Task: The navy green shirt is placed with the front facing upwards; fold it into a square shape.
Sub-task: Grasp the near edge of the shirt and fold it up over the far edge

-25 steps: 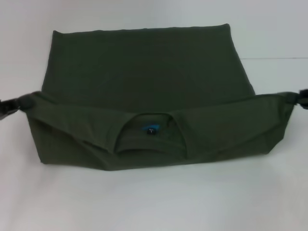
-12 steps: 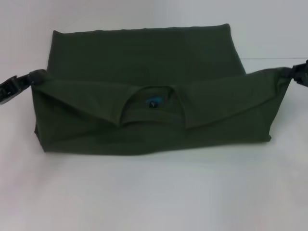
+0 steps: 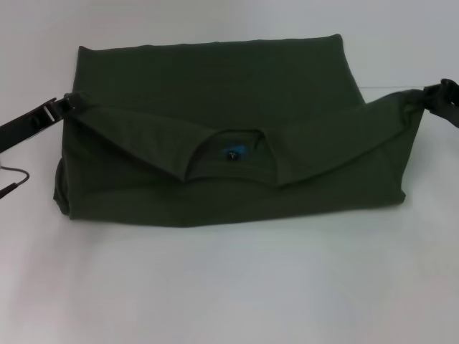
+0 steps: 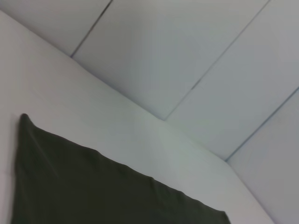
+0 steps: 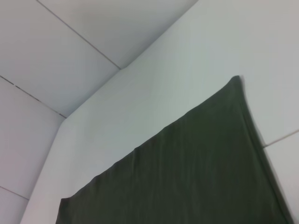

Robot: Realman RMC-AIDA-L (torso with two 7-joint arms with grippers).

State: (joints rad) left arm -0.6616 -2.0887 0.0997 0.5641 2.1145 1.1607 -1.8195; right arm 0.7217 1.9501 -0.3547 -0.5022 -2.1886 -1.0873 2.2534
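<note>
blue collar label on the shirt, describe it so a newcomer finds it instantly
Start at the navy green shirt spread on the white table, its near half lifted at both ends by the left tool and right tool. At the fold's middle sits the curved neck opening; the blue collar label inside is the only bright patch.

Shirt (image 3: 215, 136) fills mid-table (image 3: 229, 287), grippers pinned at its left (image 3: 68, 102) and right (image 3: 429, 94) corners. Near table strip open; wall (image 4: 187, 56) behind.
</note>
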